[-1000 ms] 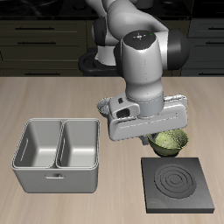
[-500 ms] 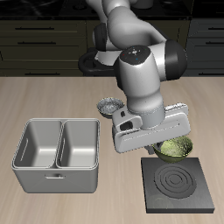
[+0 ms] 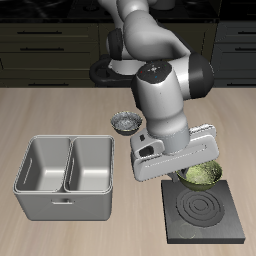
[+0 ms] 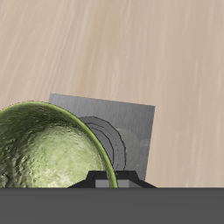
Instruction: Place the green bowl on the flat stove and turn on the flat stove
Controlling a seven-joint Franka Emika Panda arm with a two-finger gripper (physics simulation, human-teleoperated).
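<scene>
The light wooden table (image 3: 60, 115) carries a grey double-basin metal tray (image 3: 63, 176) well away from the fingers. The flat dark grey square stove (image 3: 204, 211) lies just under them. The gripper (image 3: 196, 170) pinches the small olive-green speckled bowl (image 3: 200, 175) by its rim, above the stove's back edge.

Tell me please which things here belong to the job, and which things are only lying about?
Belonging to the job:
- green bowl, held up by the gripper
- flat stove, under the bowl

Only lying about:
- grey-white patterned bowl, farther back
- grey double-basin tray, beside the stove
</scene>
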